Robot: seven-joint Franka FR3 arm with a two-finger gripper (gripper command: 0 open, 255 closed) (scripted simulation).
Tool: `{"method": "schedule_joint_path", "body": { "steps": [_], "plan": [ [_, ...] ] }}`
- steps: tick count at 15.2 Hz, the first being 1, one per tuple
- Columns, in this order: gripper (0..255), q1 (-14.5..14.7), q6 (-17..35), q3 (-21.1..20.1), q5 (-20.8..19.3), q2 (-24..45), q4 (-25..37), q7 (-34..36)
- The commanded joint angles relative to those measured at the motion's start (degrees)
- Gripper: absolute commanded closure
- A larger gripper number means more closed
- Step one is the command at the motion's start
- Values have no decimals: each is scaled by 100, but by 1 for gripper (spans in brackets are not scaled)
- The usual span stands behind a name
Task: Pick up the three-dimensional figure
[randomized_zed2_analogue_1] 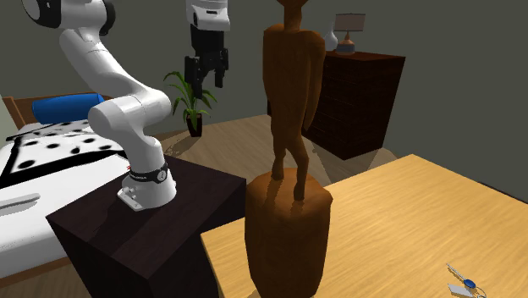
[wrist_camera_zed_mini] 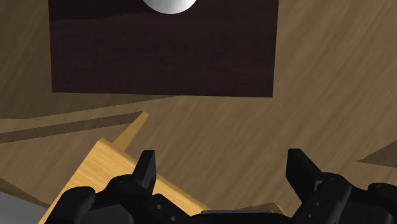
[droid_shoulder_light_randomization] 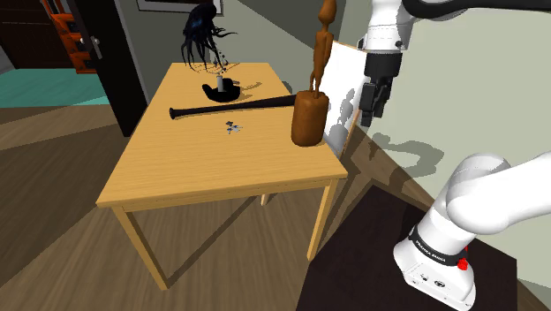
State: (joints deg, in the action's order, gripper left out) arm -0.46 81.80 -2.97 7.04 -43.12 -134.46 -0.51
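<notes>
The figure (droid_shoulder_light_randomization: 311,104) is a slim brown humanoid standing upright on a rounded brown block, near the table (droid_shoulder_light_randomization: 221,172) edge at the shoulder view's right. In the second exterior view the figure (randomized_zed2_analogue_1: 292,135) looms in the foreground. My black gripper (droid_shoulder_light_randomization: 370,99) hangs open in the air beyond that table edge, to the figure's right and about level with its body, touching nothing. In the second exterior view the gripper (randomized_zed2_analogue_1: 206,74) hangs well behind the figure. In the wrist view the gripper (wrist_camera_zed_mini: 222,172) has its fingers wide apart above a table corner (wrist_camera_zed_mini: 108,172) and wooden floor.
A black baseball bat (droid_shoulder_light_randomization: 234,107), a black candle holder (droid_shoulder_light_randomization: 221,87), a dark wispy ornament (droid_shoulder_light_randomization: 203,31) and small keys (droid_shoulder_light_randomization: 234,128) lie on the table. A white panel (droid_shoulder_light_randomization: 346,93) leans behind the figure. My dark stand (randomized_zed2_analogue_1: 144,229), a dresser (randomized_zed2_analogue_1: 360,102) and a bed (randomized_zed2_analogue_1: 51,148) surround it.
</notes>
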Motion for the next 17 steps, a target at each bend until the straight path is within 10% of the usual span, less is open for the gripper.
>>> {"method": "schedule_joint_path", "body": {
  "steps": [1, 17],
  "plan": [
    [0, 0, 0, 0, 0, 0, 0, 0],
    [0, -628, 1531, 280, -642, 1815, 2041, 263]
  ]
}}
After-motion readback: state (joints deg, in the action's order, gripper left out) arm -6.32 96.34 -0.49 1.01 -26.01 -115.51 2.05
